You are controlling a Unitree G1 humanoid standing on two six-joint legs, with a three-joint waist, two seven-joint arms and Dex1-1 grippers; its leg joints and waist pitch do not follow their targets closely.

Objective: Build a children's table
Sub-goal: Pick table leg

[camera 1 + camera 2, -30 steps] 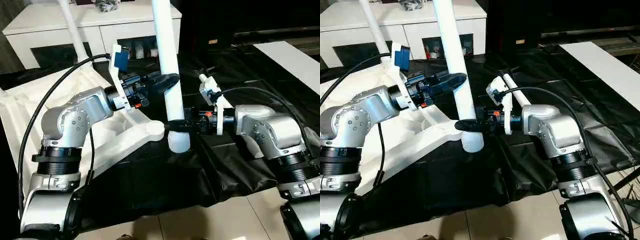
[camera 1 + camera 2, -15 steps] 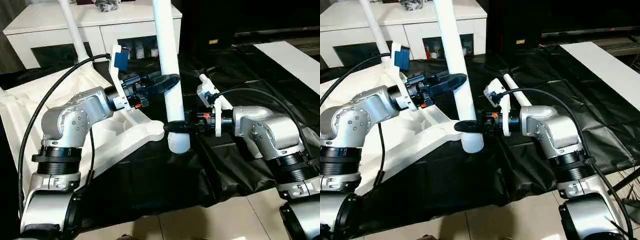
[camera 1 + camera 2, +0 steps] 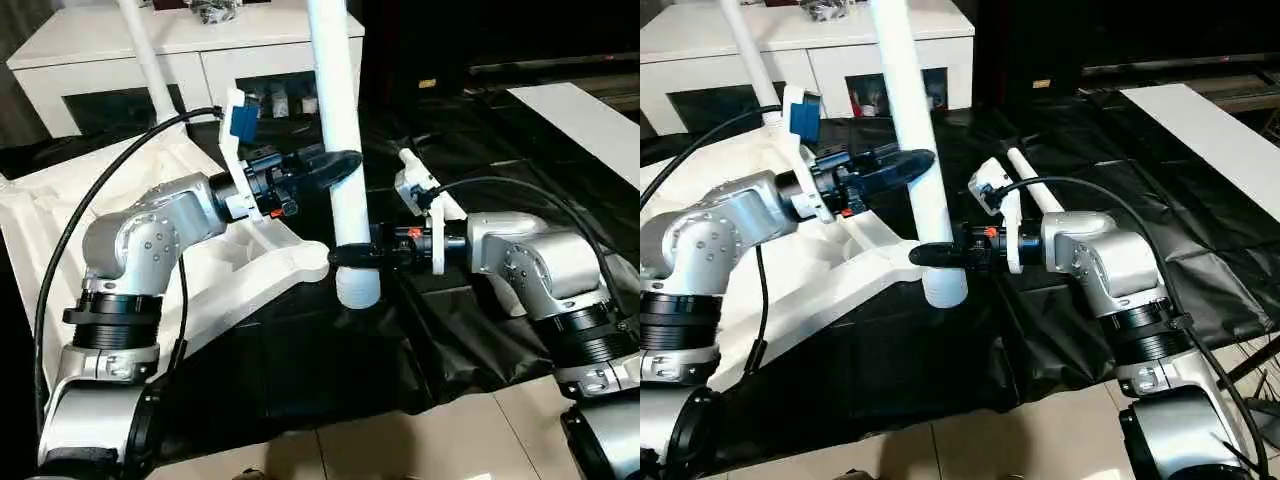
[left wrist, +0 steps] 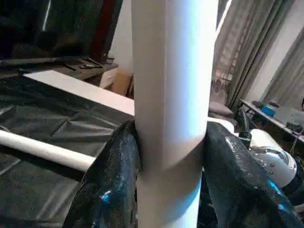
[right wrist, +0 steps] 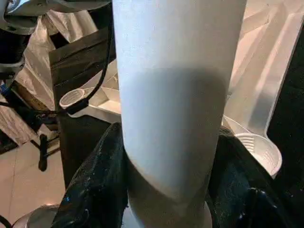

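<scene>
Your leg [image 3: 340, 150] stands near-upright, wide end down; left gripper [image 3: 335, 165] and right gripper [image 3: 352, 254] clamp it from opposite sides, forearms level.

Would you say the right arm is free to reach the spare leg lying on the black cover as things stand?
Probably not yet: the right gripper is clamped on the upright leg, which the left gripper grips higher up. The spare leg lies unobstructed just beyond its wrist.

A white cabinet [image 3: 180, 45] with dark glass doors is standing behind the black-covered counter [image 3: 1110, 150]. Pale floor tiles [image 3: 400, 445] are showing in front, and grey curtains [image 4: 256, 52] are hanging nearby.
</scene>
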